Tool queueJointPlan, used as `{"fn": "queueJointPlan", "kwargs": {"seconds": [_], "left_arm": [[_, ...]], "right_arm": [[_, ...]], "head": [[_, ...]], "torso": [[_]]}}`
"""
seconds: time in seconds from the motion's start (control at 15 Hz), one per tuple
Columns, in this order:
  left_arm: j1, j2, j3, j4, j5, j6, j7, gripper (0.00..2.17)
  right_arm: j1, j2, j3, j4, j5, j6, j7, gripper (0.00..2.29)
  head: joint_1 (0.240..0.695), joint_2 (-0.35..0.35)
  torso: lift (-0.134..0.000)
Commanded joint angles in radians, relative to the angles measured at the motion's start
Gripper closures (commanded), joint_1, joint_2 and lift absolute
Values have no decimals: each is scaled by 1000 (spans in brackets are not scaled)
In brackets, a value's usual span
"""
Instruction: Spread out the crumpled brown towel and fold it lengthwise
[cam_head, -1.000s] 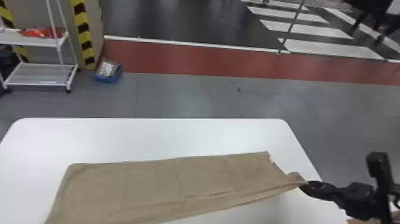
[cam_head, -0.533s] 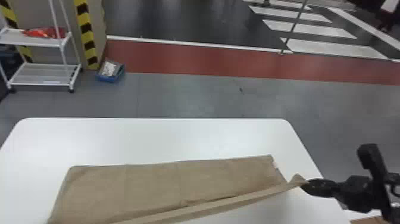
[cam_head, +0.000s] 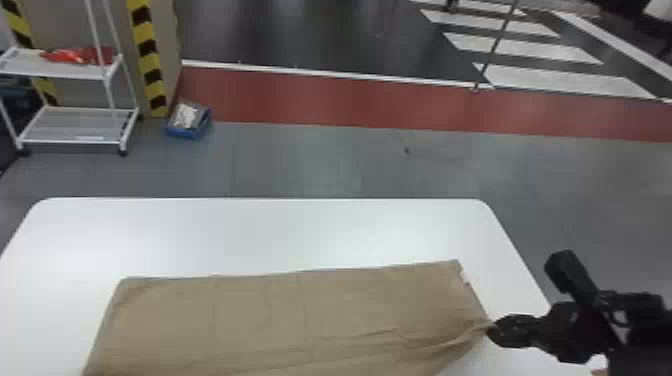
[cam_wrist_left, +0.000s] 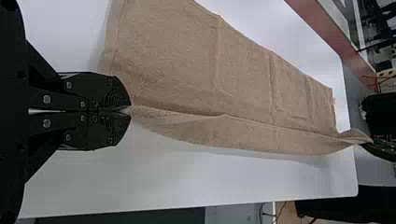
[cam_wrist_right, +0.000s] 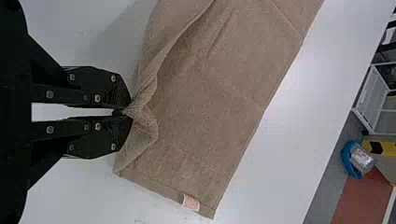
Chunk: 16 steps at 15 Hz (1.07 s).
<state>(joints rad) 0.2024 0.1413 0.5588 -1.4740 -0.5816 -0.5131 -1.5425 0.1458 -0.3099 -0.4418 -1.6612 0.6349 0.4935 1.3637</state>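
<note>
My right gripper (cam_head: 492, 332) is at the right end of the brown towel (cam_head: 280, 320) in the head view, its fingers closed on a pinched edge. In the right wrist view, my right gripper (cam_wrist_right: 125, 113) holds a gathered bit of the towel (cam_wrist_right: 210, 93), which spreads beyond with a small label near one corner. The left wrist view has my left gripper (cam_wrist_left: 127, 111) shut on the opposite end of the same long edge; between the two grippers that edge of the towel (cam_wrist_left: 187, 60) is raised in a long flap, the rest lying flat.
The towel lies on a white table (cam_head: 260, 235) with rounded far corners. Beyond it on the floor are a white shelf cart (cam_head: 75, 122) at the left and a blue bin (cam_head: 187, 122) beside a striped pillar.
The towel's near edge, a narrow raised strip half a second ago, now looks broader and wrinkled toward its right end. My right gripper keeps its hold and has shifted slightly toward the near side.
</note>
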Motion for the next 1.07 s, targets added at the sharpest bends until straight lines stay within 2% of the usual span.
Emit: {"fn": "queueJointPlan", "kwargs": {"seconds": [0.0, 0.07, 0.13, 0.2, 0.27, 0.4, 0.67, 0.8, 1.0], "left_arm": [[-3, -6, -30, 0, -14, 3, 1, 1345], [-4, -8, -39, -2, -15, 3, 1, 1345], [-9, -8, -45, 0, -20, 3, 2, 1345], [-12, -9, -46, 0, -21, 3, 2, 1345], [-14, -8, -48, 0, -26, 3, 5, 1345], [-14, -9, -48, 0, -26, 3, 4, 1345], [-14, -9, -46, 1, -27, 3, 7, 1345], [-14, -9, -46, 0, -26, 3, 8, 1345], [-12, -9, -46, 1, -26, 3, 8, 1345]], "right_arm": [[-45, 3, 52, 41, 20, 24, -5, 1045], [-60, 5, 64, 55, 20, 37, -28, 1038], [-75, 5, 81, 69, 28, 34, -41, 704], [-78, 6, 97, 67, 42, 34, -64, 215], [-78, 6, 114, 66, 66, 27, -72, 63], [-77, 8, 124, 35, 83, 15, -75, 70], [-71, 2, 156, 12, 172, -55, -89, 157], [-78, -3, 195, 12, 220, -68, -89, 286], [-101, -3, 235, 34, 266, -71, -91, 289]], "head": [[695, -209], [695, -207], [695, -205], [695, -206], [695, -206], [695, -202], [695, -189], [695, -189], [695, -178]], "torso": [[0], [0], [0], [0], [0], [0], [0], [0], [0]]}}
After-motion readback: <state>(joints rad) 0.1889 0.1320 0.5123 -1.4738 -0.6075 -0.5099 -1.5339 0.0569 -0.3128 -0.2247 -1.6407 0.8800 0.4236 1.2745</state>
